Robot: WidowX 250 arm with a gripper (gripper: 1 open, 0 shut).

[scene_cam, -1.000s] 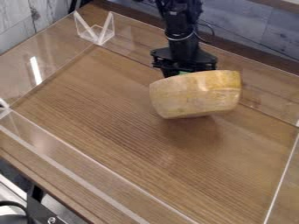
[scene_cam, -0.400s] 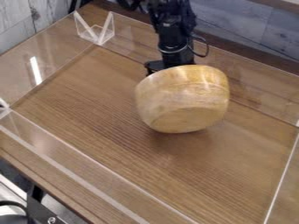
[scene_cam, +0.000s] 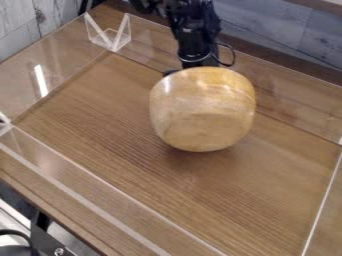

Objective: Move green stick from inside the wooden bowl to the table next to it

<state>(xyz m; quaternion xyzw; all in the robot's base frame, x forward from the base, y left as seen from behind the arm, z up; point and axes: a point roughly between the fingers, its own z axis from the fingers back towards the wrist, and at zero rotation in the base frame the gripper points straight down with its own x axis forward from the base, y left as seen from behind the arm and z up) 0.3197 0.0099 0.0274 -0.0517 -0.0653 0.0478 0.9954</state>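
In the camera view, the wooden bowl (scene_cam: 202,110) is tipped well over, its rounded underside facing the lens and hiding its inside. The black hand (scene_cam: 197,68) points down behind the bowl's upper rim, its fingers out of sight on the bowl's inner side. The green stick cannot be seen. The brown desk (scene_cam: 94,120) carries clear acrylic walls (scene_cam: 54,60).
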